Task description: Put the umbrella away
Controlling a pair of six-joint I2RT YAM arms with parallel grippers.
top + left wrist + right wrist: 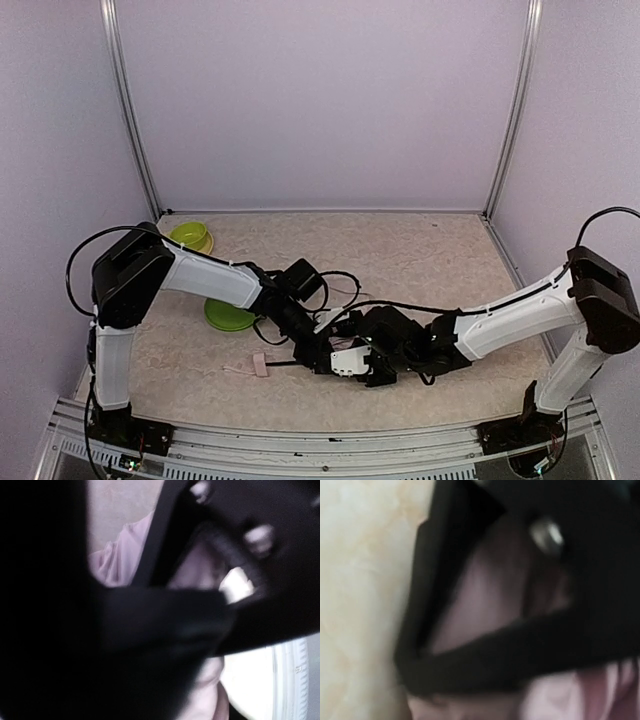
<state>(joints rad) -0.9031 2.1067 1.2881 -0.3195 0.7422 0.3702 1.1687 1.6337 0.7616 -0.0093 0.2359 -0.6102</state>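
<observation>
My left gripper (322,358) and right gripper (378,370) meet almost tip to tip, low over the table (450,260) near its front middle. Left grip: can't tell if it's clenched or loose, because the wrist view is blurred and mostly black. Right grip: can't tell either, same blur, with dark finger shapes close against cloth. The umbrella (120,560) lies on the table right under both my tools. Its pale pink fabric fills the gaps in both wrist views, bunched and creased. From above the canopy is mostly hidden by my grippers. The handle (259,365) sticks out to the left of my left gripper, flat on the table, with the strap (238,371) trailing further left. A thin black shaft (283,363) runs from the handle toward the grippers. The green plate (225,318) sits just behind the handle, partly under my left forearm. The green bowl (190,237) is in the far left corner, well apart.
</observation>
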